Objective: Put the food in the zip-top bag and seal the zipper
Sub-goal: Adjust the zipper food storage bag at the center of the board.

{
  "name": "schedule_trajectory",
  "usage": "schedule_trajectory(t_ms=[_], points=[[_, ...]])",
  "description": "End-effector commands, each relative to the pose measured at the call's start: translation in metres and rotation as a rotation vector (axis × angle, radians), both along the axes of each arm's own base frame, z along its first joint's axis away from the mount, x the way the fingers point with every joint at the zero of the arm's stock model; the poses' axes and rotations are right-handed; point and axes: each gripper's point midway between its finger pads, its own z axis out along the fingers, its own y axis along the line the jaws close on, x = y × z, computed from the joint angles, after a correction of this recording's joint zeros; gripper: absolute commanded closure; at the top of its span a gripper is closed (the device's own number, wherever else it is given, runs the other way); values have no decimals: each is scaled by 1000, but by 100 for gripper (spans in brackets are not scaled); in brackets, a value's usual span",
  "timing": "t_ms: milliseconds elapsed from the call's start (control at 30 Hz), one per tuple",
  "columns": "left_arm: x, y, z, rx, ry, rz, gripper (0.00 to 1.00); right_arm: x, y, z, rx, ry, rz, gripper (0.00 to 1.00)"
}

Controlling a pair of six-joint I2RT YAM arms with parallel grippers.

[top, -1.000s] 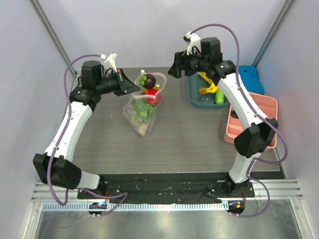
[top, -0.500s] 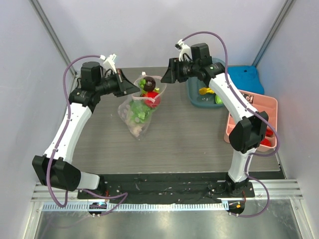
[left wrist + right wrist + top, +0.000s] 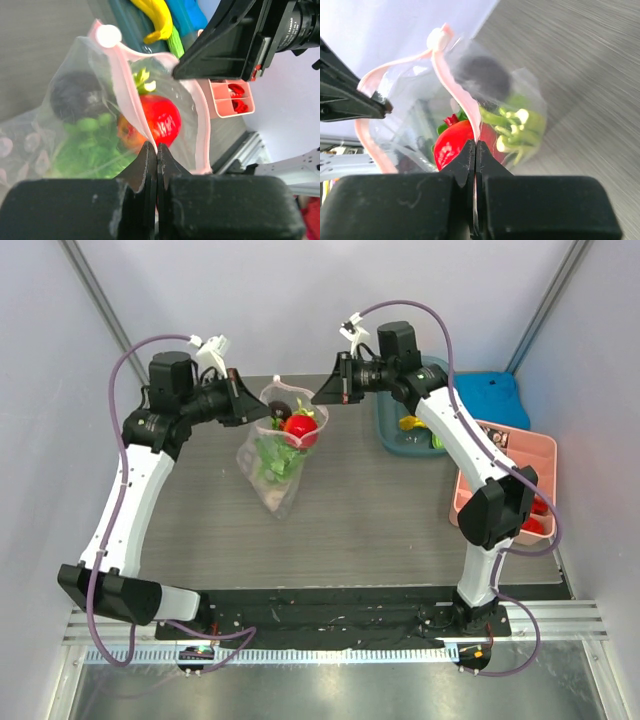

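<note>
The zip-top bag (image 3: pixel 274 468) hangs above the table between my two grippers, its mouth gaping upward. My left gripper (image 3: pixel 156 146) is shut on the near side of the pink zipper (image 3: pixel 125 95). From the opposite side my right gripper (image 3: pixel 475 144) is shut on the far part of the zipper (image 3: pixel 457 92). Inside the bag lie the red round fruit (image 3: pixel 300 428), green leafy lettuce (image 3: pixel 273 458), a pale green stalk (image 3: pixel 517 122) and a dark round item (image 3: pixel 77 95). A white slider (image 3: pixel 108 36) sits at one end of the strip.
A teal bin (image 3: pixel 392 436) with yellow bananas (image 3: pixel 412 423) stands at the back right. Beside it are a pink compartment tray (image 3: pixel 502 472) and a blue object (image 3: pixel 506 398). The right arm's fingers (image 3: pixel 215 50) loom close in the left wrist view.
My right gripper has swung left from over the teal bin to the bag's mouth and shut on the zipper strip. The left gripper has raised the bag slightly.
</note>
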Motion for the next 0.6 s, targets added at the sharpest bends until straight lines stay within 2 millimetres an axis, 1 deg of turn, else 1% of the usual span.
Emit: schedule_trajectory(t_ms=[0, 33, 67, 100, 133, 167, 200, 233, 267, 300, 333, 367, 400, 433, 467, 500, 533, 567], points=[[-19, 3, 46, 88, -174, -42, 99, -48, 18, 89, 133, -129, 112, 99], [-26, 1, 42, 109, -159, -64, 99, -49, 19, 89, 131, -119, 114, 99], [-33, -4, 41, 120, -159, -98, 100, -50, 21, 92, 139, -104, 114, 99], [-37, -6, 42, 130, -165, -113, 100, -52, 25, 102, 160, -108, 130, 99], [-42, -7, 41, 144, -170, -130, 100, -53, 27, 106, 169, -105, 138, 99], [-46, -10, 35, 149, -155, -145, 100, -54, 29, 110, 176, -110, 143, 99], [-46, -12, 21, 158, -122, -151, 100, -55, 35, 107, 170, -109, 148, 99], [-46, -11, 12, 164, -109, -138, 100, -56, 38, 99, 159, -102, 154, 99], [-42, -15, 5, 159, -109, -135, 100, -57, 42, 88, 141, -93, 162, 99], [-39, -15, -29, 182, -39, -129, 100, -59, 51, 62, 109, -41, 177, 99], [-31, -9, -44, 213, -9, -77, 100, -60, 54, 48, 87, -23, 183, 99], [-25, -7, -66, 225, 74, -45, 100, -61, 57, 32, 64, 2, 187, 99], [-24, -6, -81, 237, 126, -40, 100, -63, 60, 17, 44, 38, 193, 99], [-24, -6, -93, 239, 176, -36, 100, -60, 62, 3, 26, 70, 192, 99], [-26, -9, -101, 225, 231, -44, 100, -60, 64, -1, 17, 83, 192, 99], [-28, -15, -96, 184, 241, -54, 100, -55, 63, 8, 17, 47, 188, 99], [-33, -21, -90, 140, 234, -80, 100, -51, 61, 3, -2, 56, 183, 99], [-39, -28, -78, 91, 206, -113, 100, -46, 59, 8, -3, 30, 178, 99]])
